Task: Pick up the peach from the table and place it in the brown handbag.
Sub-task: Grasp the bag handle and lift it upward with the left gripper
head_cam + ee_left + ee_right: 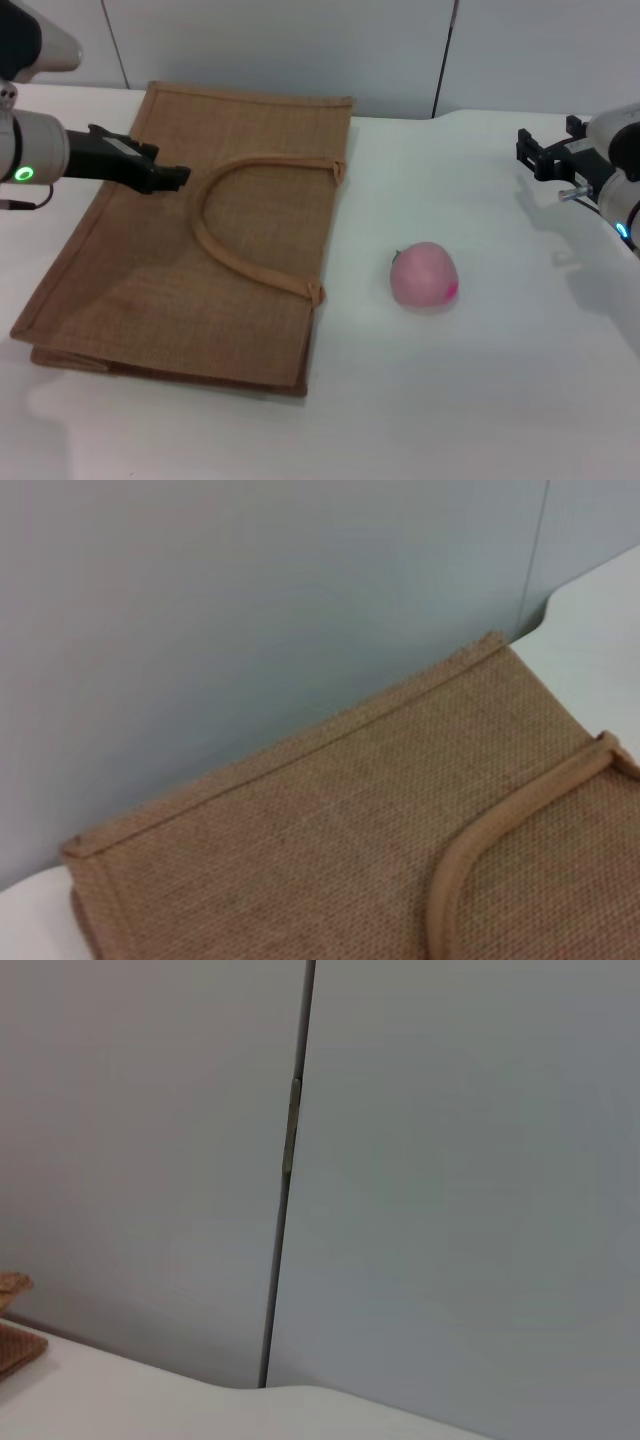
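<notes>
Nearest my head camera lay the brown handbag, flat on the table, its long axis running away from me and its handle loop arching away from the peach. That peach sat just right of the bag, apart from it, magenta patch low on its right side. Only my head view showed it; my left wrist saw jute weave and much wall, my right wrist mostly wall. No writing was legible anywhere. My left gripper hovered open over the bag; my right gripper hung released at the far right.
</notes>
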{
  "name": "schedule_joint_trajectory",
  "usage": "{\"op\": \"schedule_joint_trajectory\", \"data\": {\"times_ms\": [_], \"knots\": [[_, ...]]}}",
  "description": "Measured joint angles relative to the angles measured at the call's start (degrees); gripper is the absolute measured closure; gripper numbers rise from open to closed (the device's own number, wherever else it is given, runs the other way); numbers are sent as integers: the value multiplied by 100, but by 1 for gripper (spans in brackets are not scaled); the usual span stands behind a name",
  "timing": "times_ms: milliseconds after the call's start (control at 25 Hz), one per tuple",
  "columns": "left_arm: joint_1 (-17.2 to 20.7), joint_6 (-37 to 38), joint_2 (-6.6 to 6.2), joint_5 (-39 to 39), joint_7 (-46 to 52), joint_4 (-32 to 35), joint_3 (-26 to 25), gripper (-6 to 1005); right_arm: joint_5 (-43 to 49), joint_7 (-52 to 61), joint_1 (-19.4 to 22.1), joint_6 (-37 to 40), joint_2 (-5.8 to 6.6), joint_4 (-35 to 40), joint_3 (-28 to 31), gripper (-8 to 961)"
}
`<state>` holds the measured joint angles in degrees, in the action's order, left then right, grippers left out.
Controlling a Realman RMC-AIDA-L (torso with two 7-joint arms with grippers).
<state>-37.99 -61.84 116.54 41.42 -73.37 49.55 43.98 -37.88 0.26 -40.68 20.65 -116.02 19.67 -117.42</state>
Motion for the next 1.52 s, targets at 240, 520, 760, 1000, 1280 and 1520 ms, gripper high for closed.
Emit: {"op": "schedule_joint_trajectory", "data": {"times_ms": [240, 520, 760, 1000, 1280, 1520], "knots": [[-107, 0, 0, 23, -57, -199, 14, 423, 0, 0, -10, 0, 1, 2, 0, 281], [-193, 15, -1, 39, -129, -404, 13, 424, 0, 1, -16, 0, 1, 1, 0, 281], [-293, 116, -9, 3, -216, -688, 14, 425, 0, 1, -18, 0, 0, 1, -1, 281], [-339, 386, -9, -1, -222, -911, 14, 425, 0, 1, -19, 0, -8, 1, -8, 281], [-341, 470, -6, 30, -222, -939, 12, 426, 0, 0, -19, -1, -9, 1, -9, 281], [-350, 536, -3, 39, -222, -964, 12, 427, 0, 0, -20, -6, -9, 20, -9, 280]]}}
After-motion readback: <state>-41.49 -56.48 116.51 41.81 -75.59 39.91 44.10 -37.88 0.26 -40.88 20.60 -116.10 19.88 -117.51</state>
